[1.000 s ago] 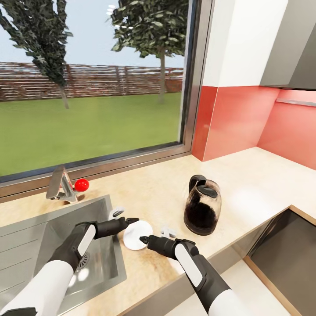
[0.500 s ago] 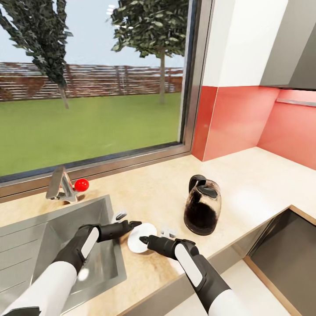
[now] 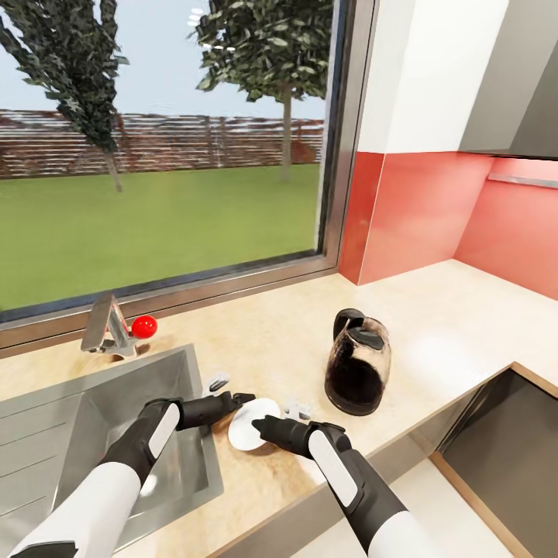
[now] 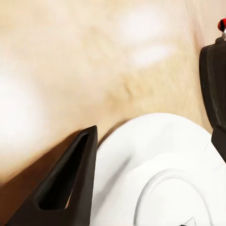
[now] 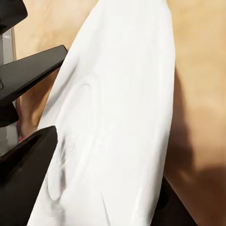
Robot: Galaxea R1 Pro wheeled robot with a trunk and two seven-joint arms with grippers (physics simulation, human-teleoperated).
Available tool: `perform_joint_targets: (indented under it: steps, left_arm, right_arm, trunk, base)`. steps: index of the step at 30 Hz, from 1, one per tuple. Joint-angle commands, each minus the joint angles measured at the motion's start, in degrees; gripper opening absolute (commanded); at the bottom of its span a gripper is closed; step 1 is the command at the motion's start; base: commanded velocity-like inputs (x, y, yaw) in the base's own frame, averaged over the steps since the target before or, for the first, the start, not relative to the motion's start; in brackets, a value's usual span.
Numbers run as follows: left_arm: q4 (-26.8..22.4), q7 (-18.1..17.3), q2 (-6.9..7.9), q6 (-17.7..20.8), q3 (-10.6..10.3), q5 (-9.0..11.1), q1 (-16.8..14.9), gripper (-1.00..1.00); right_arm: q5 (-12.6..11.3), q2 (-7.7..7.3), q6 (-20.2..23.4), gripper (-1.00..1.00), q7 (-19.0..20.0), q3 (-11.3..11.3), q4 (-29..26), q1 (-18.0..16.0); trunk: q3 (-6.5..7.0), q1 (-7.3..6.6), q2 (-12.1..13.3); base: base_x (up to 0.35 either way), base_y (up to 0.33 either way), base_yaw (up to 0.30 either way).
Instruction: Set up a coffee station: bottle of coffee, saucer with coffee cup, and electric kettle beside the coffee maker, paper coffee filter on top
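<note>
The saucer [image 3: 249, 422] is a small, round, white plate. It looks smooth and a bit shiny, with a soft ring pressed into its middle. It is tilted, with one edge lifted off the countertop [image 3: 294, 349], just beside the sink [image 3: 93, 434].

The left gripper [image 3: 242, 399] has thin black fingers with pointed tips. One of its fingers [image 4: 70, 188] is shaped like a hollow black wedge and sits right against the rim of the saucer [image 4: 160, 174]. Its jaws are spread, one on each side of the plate's edge, but I cannot tell if they squeeze it.

The right gripper [image 3: 260, 425] is black and smooth too. In the right wrist view the saucer [image 5: 117, 122] stands on its edge between the dark fingers [image 5: 28, 160], and they look closed onto it.

The countertop is a long, flat slab, light beige with a soft woody, speckled look. The sink is a grey metal box shape with straight walls. Behind it stands a grey metal tap [image 3: 108, 325] with a round red knob [image 3: 144, 326].

The electric kettle [image 3: 358, 372] stands upright on the countertop, near the saucer but not touching it. It is squat and round, made of shiny, mirror-like metal, with a black lid and a curved black handle.

The wall [image 3: 418, 217] behind is smooth and red. A big window [image 3: 163, 147] shows green grass and trees.
</note>
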Motion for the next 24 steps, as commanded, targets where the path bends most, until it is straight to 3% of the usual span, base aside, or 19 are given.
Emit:
perform_joint_targets:
  steps: [1,24]
  left_arm:
    - [0.02,-0.11,-0.01,0.32,0.09,-0.27,-0.04,1.0]
    - [-0.06,-0.11,0.31,0.32,0.26,-0.22,-0.04,1.0]
  right_arm:
    - [0.12,0.0,0.25,-1.0,-0.22,0.03,-0.01,-0.03]
    - [0.12,0.0,0.24,-1.0,-0.22,0.03,-0.01,-0.03]
  trunk:
    - [-0.13,0.04,-0.1]
    - [-0.13,0.04,-0.1]
  base:
    - [0.0,0.0,0.0]
    - [0.0,0.0,0.0]
